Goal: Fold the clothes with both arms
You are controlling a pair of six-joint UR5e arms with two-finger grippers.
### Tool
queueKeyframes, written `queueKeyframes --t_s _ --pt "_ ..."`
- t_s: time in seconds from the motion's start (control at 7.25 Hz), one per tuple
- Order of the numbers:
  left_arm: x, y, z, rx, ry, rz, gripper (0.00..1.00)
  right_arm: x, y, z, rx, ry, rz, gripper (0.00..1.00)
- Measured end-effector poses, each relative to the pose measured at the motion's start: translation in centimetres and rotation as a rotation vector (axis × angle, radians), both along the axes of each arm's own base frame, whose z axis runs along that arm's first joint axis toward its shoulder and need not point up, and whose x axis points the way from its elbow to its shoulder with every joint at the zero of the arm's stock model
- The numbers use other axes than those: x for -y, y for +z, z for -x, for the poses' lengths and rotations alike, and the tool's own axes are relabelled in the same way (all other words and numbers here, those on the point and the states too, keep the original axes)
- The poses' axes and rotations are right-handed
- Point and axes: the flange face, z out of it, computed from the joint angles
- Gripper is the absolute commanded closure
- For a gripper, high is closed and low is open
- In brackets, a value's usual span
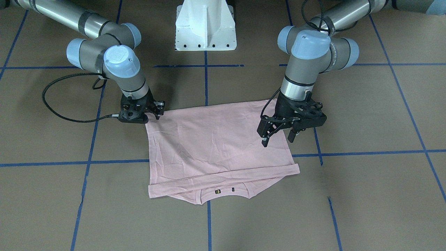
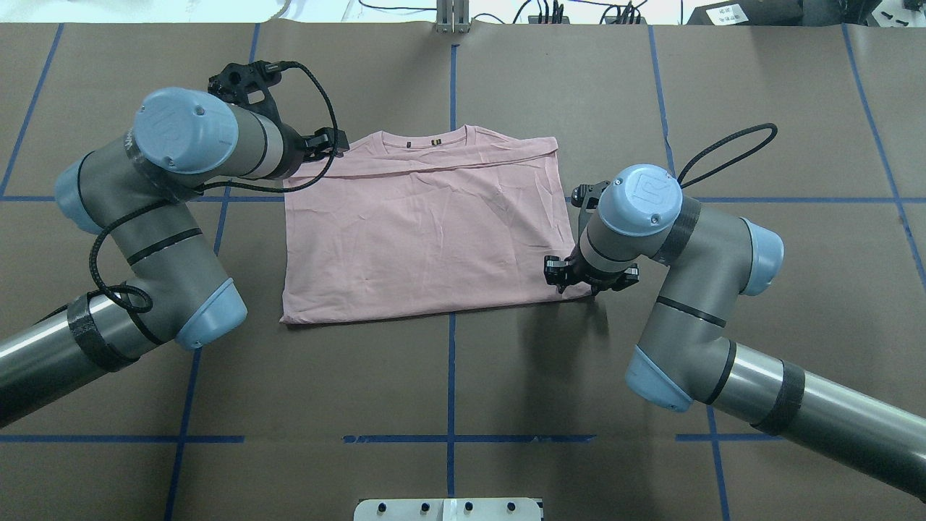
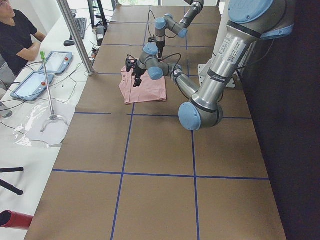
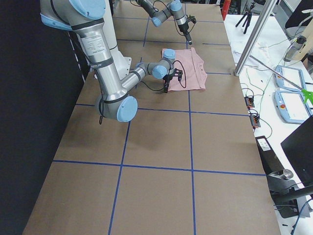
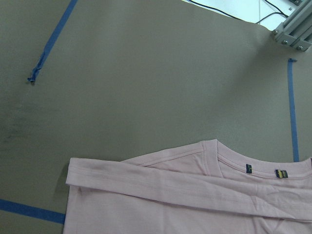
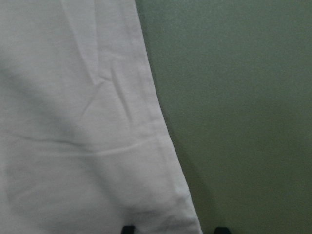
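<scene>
The pale pink short-sleeved T-shirt under my fingers is soft matt cloth, finely creased, with stitched hems. It lies on the brown table top — a matt, paper-like sheet, faintly grainy, marked with smooth blue tape lines. My left arm and right arm have matt grey housings, smooth light-blue plastic caps and gleaming silver metal tubes. My black left gripper and right gripper look like matt hard plastic — their black cables wear a rough braided sleeve. The white pedestal base is smooth painted metal.
</scene>
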Motion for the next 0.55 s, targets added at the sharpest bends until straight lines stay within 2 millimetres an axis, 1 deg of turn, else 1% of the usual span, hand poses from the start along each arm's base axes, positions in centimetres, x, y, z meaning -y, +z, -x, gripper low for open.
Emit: queueKeyframes --t_s 0.28,0.55 --pt "0.01 -0.02 0.0 0.0 0.0 0.0 0.0 -0.1 -0.68 -0.21 0.011 0.002 -0.008 1.0" --pt "0.0 -0.11 -0.03 -0.001 0.0 -0.001 0.0 -0.05 -0.78 -0.3 0.012 0.004 -0.011 1.0"
